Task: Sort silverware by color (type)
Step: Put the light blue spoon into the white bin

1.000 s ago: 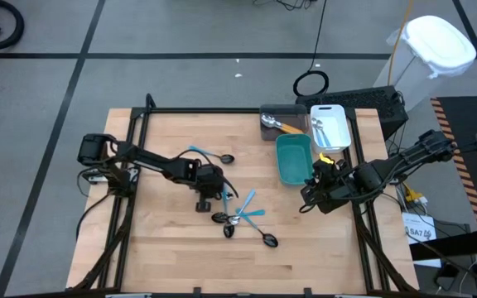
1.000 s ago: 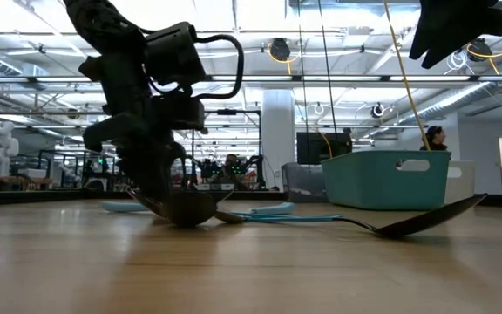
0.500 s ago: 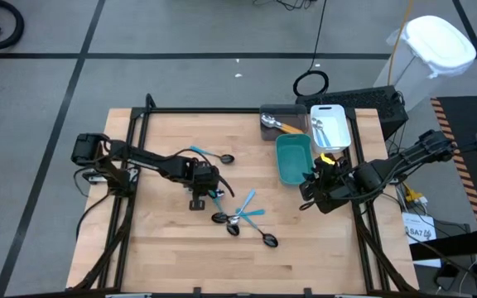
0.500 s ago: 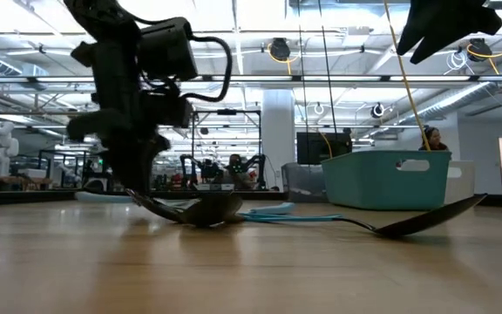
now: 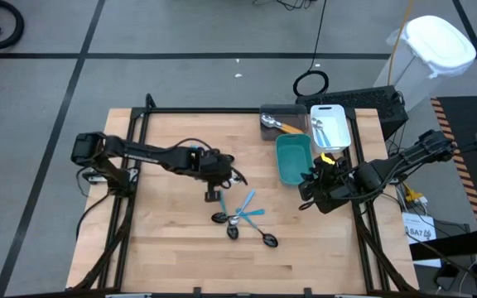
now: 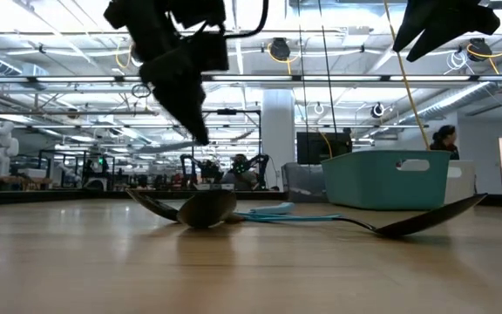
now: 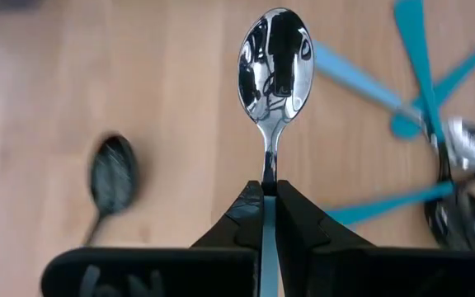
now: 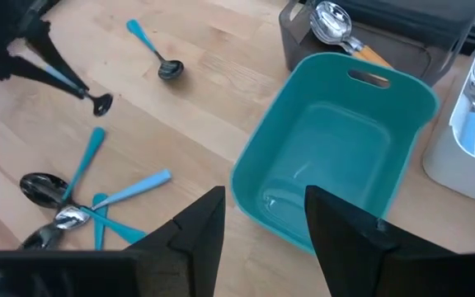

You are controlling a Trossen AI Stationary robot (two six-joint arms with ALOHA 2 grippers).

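Overhead, the left pincer [image 7: 269, 191] grips a blue-handled spoon [image 7: 275, 62] above mid-tabletop [image 5: 164, 232]; the right pincer [image 8: 264, 216] hangs open near the right edge.

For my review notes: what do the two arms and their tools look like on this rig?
Both arms are dark, nearly black, slim and jointed. The left arm carries thin black cables looping along it. Its tool has two narrow, tapering black fingers. The right arm looks the same, with a yellow patch near its wrist; its tool has the same narrow, tapering black fingers.

utensil pile [image 5: 243, 222] mid-table; bins [image 5: 293, 160] behind it, rightward
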